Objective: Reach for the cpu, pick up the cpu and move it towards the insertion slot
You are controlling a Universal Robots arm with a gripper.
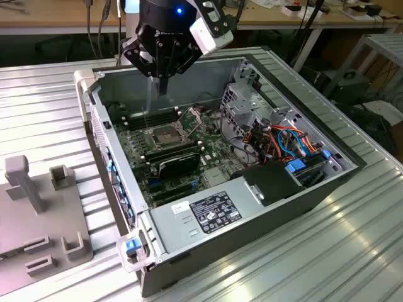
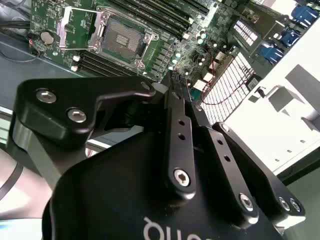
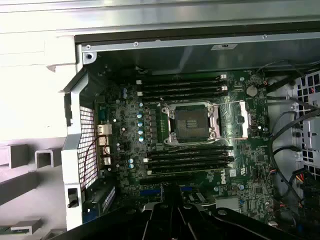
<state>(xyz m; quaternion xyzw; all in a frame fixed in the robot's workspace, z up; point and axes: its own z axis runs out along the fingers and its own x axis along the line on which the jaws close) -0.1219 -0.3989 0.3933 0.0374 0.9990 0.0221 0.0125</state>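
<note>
1. The gripper hung above the open computer case, over the middle part of the motherboard. It was clear of the motherboard and touched nothing on it.
2. In the second wrist view, its fingers were drawn close together, with hardly any gap at the tips. I could not tell whether the cpu was pinched edge-on between them, because the tips hid whatever lay there.
3. The insertion slot sat near the middle of the motherboard, between two banks of long black memory slots. Both wrist views showed it as well, with a silvery frame around a dark centre.
4. The slot's hinged metal plate was folded back beside it. The dark centre was bare, so no chip had been seated.
5. From the exterior view, the gripper stood high above the slot area. It was near the slot but not lined up over it.
6. My judgement: the closed fingers over the case, well apart from the grey fixture outside it, suggested the reach and pick-up were done. The carry towards the slot looked well along but not complete.
</note>
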